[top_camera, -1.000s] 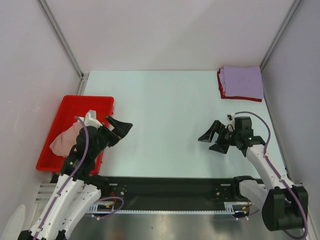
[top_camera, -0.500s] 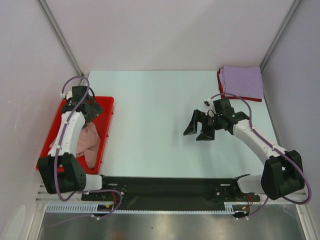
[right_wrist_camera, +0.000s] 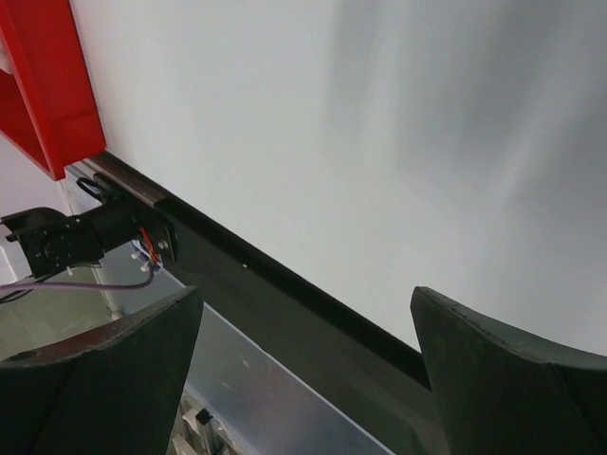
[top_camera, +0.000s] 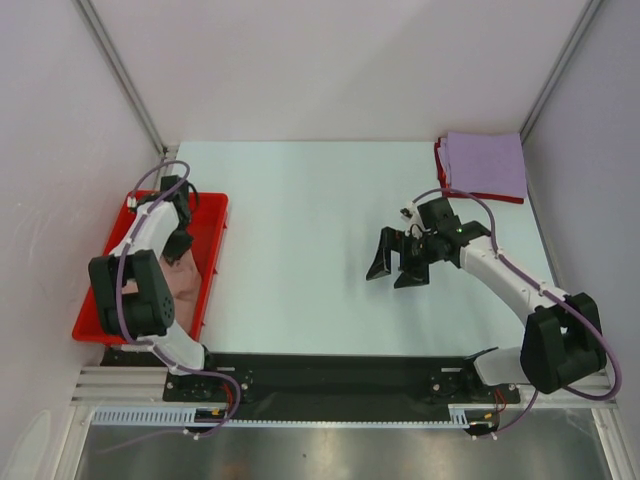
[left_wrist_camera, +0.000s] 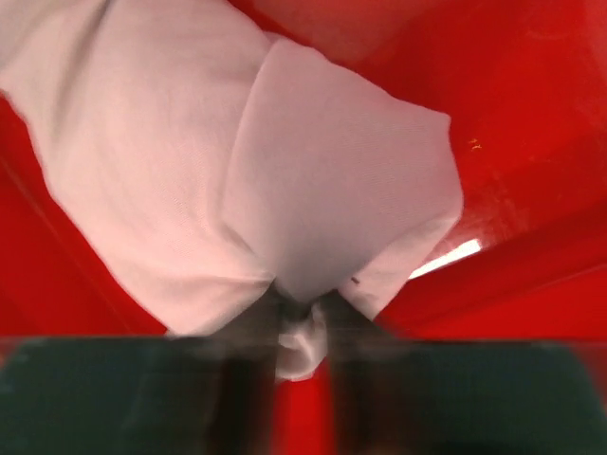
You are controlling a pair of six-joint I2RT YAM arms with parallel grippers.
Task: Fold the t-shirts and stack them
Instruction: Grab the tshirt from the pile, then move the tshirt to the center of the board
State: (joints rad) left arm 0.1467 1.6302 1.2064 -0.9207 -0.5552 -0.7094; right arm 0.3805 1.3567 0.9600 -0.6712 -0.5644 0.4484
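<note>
Left gripper (left_wrist_camera: 302, 327) pinches pink t-shirt (left_wrist_camera: 237, 171), bunched lengthwise in red tray (left_wrist_camera: 531, 114).

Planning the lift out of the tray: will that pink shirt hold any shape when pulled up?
Probably not: the pink t-shirt puckers toward the left gripper, so it's floppy and should drape. Thin cloth, likely light. Hanging folds may drag over the red tray wall.
</note>
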